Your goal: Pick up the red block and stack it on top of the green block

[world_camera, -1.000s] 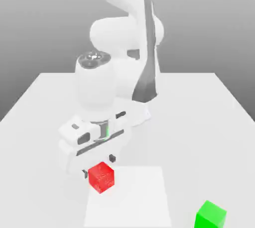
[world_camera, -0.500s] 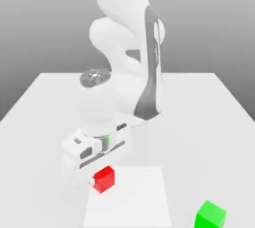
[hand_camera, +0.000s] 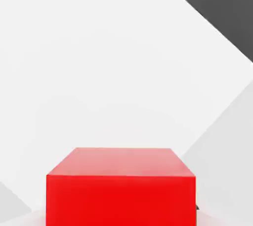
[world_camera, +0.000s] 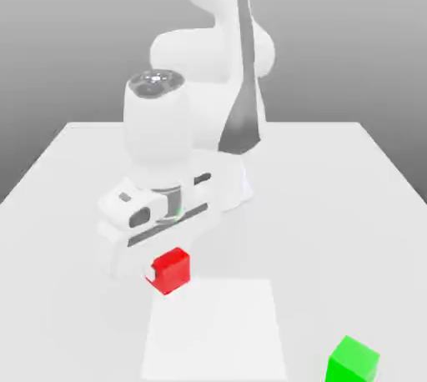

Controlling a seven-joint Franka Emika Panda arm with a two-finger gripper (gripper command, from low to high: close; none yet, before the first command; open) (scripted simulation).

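Observation:
The red block [world_camera: 171,270] hangs a little above the white table, held under the white hand, and my gripper [world_camera: 167,273] is shut on it. In the hand view the red block [hand_camera: 121,185] looms close with the table well below it. The green block [world_camera: 353,359] rests on the table at the front of the exterior view's right, well apart from the gripper.
A paler square patch [world_camera: 215,330] marks the white table [world_camera: 350,205] just below and in front of the held block. The arm's white base and links [world_camera: 208,55] rise behind the hand.
The fingers closed on the red block, which then rose off the table with the hand. The green block has not moved.

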